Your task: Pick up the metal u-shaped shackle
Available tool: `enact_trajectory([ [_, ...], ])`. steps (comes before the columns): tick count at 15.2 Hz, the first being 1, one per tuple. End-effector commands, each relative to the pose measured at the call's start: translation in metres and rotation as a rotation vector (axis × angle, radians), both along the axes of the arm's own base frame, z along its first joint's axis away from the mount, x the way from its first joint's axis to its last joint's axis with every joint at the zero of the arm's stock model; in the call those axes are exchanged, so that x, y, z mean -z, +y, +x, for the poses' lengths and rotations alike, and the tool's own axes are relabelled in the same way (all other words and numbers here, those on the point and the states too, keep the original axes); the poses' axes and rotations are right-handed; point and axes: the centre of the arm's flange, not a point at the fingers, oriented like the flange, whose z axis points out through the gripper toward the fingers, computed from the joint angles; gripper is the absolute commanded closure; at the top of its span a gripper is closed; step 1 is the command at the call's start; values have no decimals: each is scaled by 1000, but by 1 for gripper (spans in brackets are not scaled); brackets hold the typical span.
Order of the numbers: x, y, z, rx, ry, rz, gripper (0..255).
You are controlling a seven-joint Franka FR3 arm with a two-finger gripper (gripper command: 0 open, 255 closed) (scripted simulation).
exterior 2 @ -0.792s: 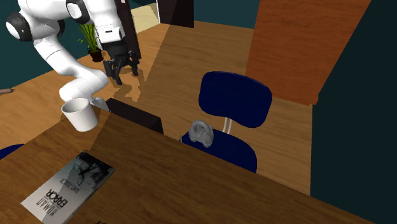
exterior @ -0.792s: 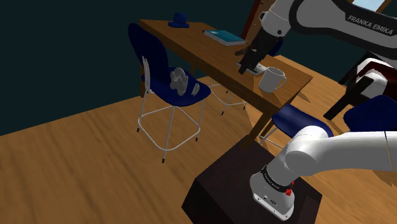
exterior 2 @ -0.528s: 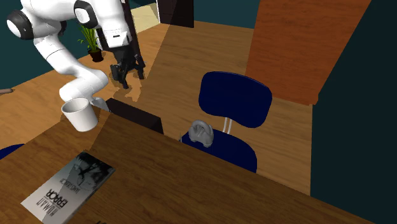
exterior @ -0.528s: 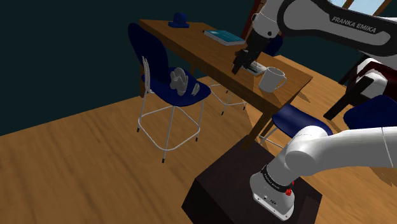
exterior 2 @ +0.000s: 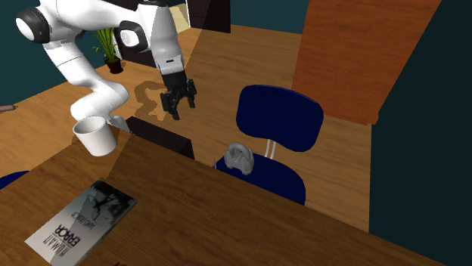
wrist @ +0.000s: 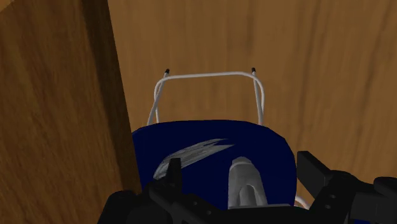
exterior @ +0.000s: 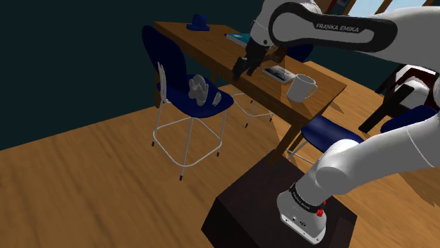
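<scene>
Gripper [exterior 2: 181, 102] fingers apart, empty, hanging off the wooden table [exterior: 211, 44] edge and tilted down at the blue chair seat [wrist: 267, 146]. Judged an approach pose, lined up for a descent. Grey shackle [exterior: 199, 89] sits on that seat, below and ahead of the gripper, well apart. Wrist view frames it between the fingers, untouched. Shackle base is cut off by the hand's black body; u-shape hard to read, pin not discernible. In the second exterior view the table edge hides the seat front.
</scene>
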Motion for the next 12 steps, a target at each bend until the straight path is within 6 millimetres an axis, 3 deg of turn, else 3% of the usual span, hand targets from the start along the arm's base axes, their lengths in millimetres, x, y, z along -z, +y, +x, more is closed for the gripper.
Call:
enact_trajectory([
  [1,11,3,26,-2,-6,-2,0],
  [12,69,29,152,-13,-35,-17,0],
])
